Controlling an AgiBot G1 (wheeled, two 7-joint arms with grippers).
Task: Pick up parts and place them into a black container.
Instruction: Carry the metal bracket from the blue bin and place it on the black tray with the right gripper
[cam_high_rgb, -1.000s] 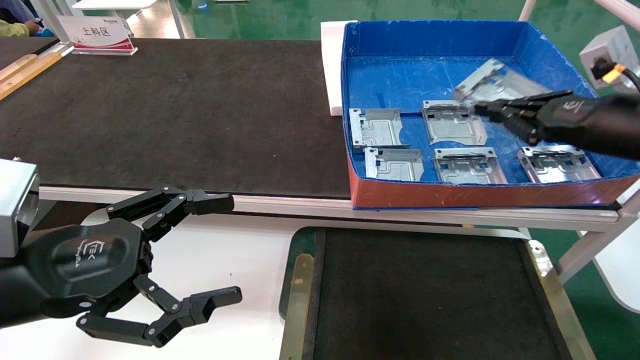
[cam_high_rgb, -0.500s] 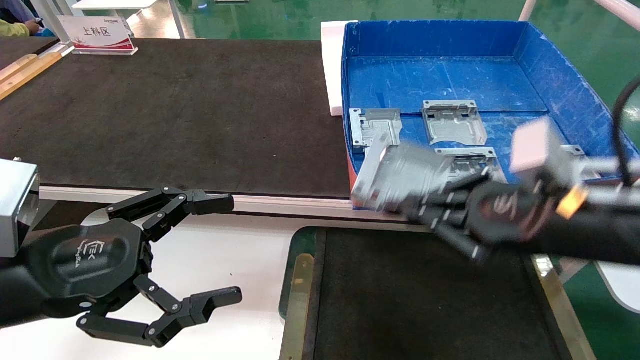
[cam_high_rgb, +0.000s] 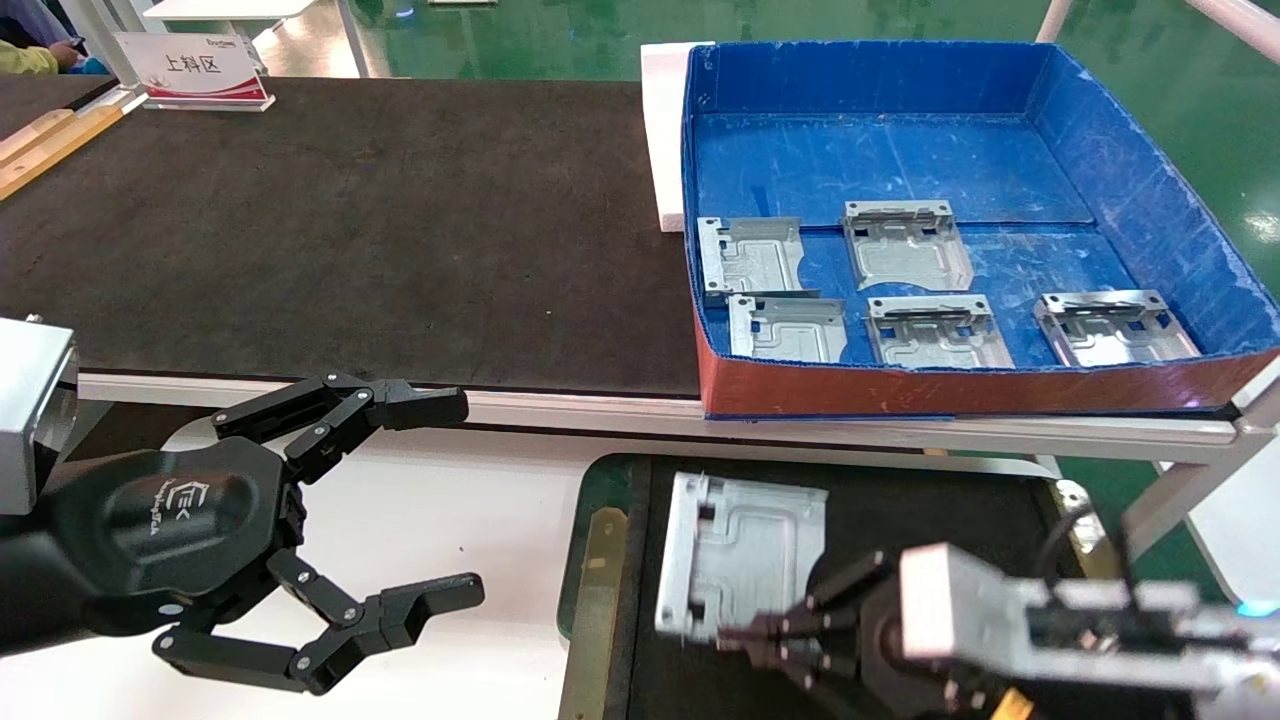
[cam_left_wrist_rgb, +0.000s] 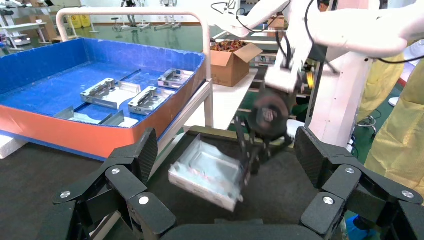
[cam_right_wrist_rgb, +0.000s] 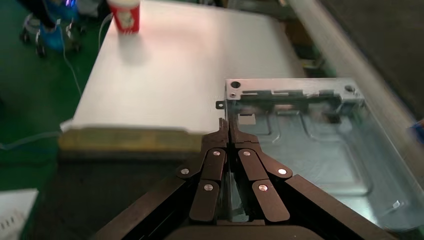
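Now, right end effector (cam_high_rgb: 745, 632): fingers pinched together on one edge of a metal part, low over the black container, reaching in from the robot's right.
Right fingers (cam_right_wrist_rgb: 235, 150): pressed tight against each other in the right wrist view, with the plate's edge clamped between the tips.
Held part (cam_high_rgb: 740, 555): silver-grey stamped plate with embossed grooves and notches, carried above the left half of the container; the left wrist view shows it tilted and clear of the tray floor (cam_left_wrist_rgb: 207, 172).
Black container (cam_high_rgb: 600, 570): shallow tray with a dark textured floor, brass-coloured rim and green corners, sitting on the white desk (cam_high_rgb: 420, 520) directly in front of the robot.
Left end effector (cam_high_rgb: 425, 500): jaws spread wide, holding nothing, parked over the white desk to the left of the container.
Remaining parts: five plates lie flat on the floor of the blue box (cam_high_rgb: 1130, 170), two at the left (cam_high_rgb: 750, 255) (cam_high_rgb: 788, 328), two in the middle (cam_high_rgb: 905, 245) (cam_high_rgb: 938, 330) and one at the right (cam_high_rgb: 1115, 328), all in the near half of the box.
Blue box: deep, with a red front wall, resting at the right end of the long black mat-covered desk (cam_high_rgb: 350, 220) behind the container.
Sign (cam_high_rgb: 195, 65): small white placard with red trim at the far left of the mat.
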